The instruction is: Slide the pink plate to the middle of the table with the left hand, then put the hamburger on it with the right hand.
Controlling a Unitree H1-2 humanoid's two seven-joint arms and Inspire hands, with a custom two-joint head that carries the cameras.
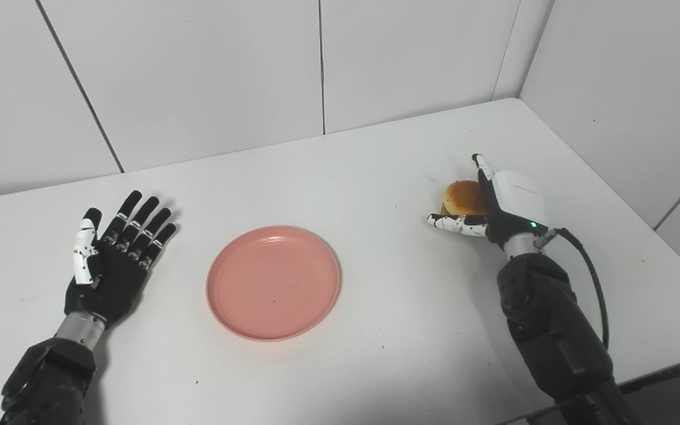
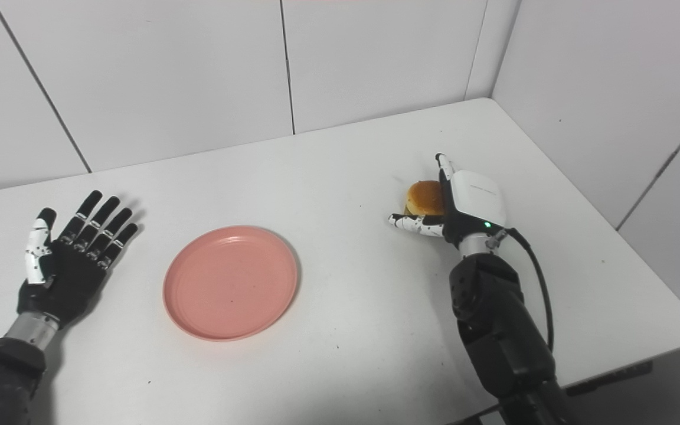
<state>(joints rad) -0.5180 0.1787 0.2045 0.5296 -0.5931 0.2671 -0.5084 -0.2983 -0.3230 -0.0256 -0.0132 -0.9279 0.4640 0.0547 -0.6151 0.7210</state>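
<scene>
Right now you have one pink plate (image 1: 273, 282), one hamburger (image 1: 464, 198) and two hands on the white tabletop (image 1: 375, 177). Your plate lies flat near the middle of the tabletop, a little toward your left side, and it holds nothing: its shallow well is bare apart from a tiny dark speck. Your left hand (image 1: 110, 254) lies well to the left of the plate, apart from it, palm turned up toward the cameras, its fingers (image 1: 139, 224) stretched out and spread, the thumb at the outer side; it has hold of nothing and touches only the tabletop, if it touches anything. Your hamburger sits on the tabletop on the right side, well apart from the plate, and only its rounded brown bun top and a bit of its lower edge show, since the hand covers the rest. Your right hand (image 2: 455, 209) is set on edge just beside the hamburger, the white back of the hand turned away to the right, the fingers reaching along the far side of the bun with one fingertip showing above it, and the thumb (image 2: 411, 223) stretched out low across the near side. So the hand cups the hamburger from two sides, but you cannot tell from either view whether the fingers press on it or stand slightly off it. A black cable (image 1: 594, 283) loops from that wrist down along the right forearm.
</scene>
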